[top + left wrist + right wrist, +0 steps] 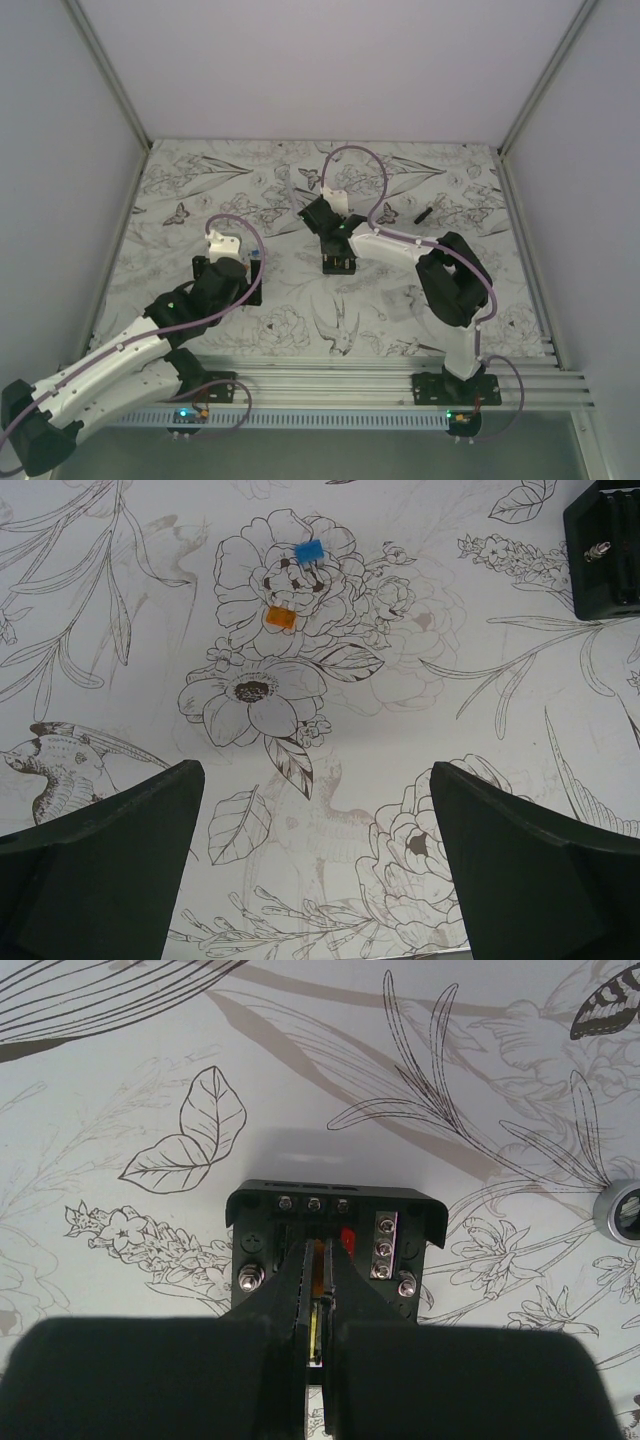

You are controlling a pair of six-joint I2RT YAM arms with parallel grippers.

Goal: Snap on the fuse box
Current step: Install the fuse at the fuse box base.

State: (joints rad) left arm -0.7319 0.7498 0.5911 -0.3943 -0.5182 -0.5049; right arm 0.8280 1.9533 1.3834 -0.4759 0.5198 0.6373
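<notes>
Step in hand, seating: your right gripper (320, 1255) stands over the fuse box (270, 1210), pinched on a thin yellowish fuse (316, 1335) inside it; left gripper (315, 860) spread wide, empty, well left of the box; next, likely, press straight down until it snaps.

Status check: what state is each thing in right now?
Left hand: open, empty.
Right hand: shut on thin yellowish piece.
Small black square plastic fuse box: uncovered, insides showing.
Small blue piece: lying loose.
Small orange piece: lying loose.
</notes>
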